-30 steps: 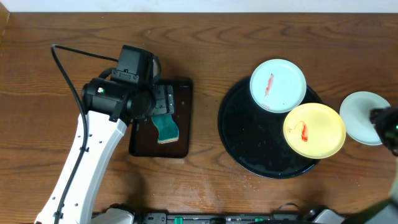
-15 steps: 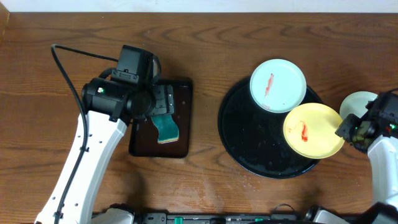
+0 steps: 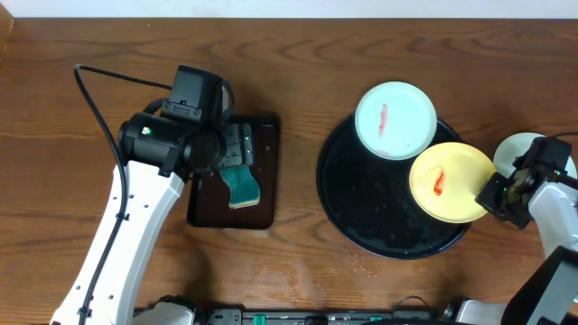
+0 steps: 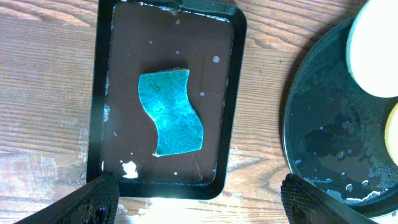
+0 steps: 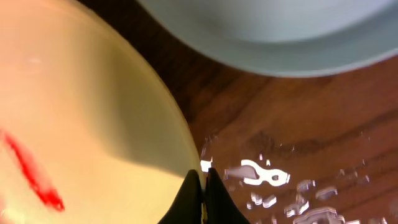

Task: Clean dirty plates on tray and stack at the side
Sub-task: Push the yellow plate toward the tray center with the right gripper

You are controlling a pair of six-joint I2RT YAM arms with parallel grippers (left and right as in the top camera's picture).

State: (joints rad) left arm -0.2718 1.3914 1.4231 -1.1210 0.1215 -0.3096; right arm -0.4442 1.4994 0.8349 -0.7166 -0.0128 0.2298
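Right tool (image 3: 496, 192) at yellow plate (image 3: 447, 181) edge

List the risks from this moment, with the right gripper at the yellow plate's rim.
1. The right gripper appears to pinch only the very edge of the glossy yellow plate, so the plate may slip out when lifted.
2. The yellow plate meets the smeared mint plate, which overhangs the far rim of the round black tray. Dragging could push it off.
3. Another pale plate lies on the table close beside the right arm and may get knocked.
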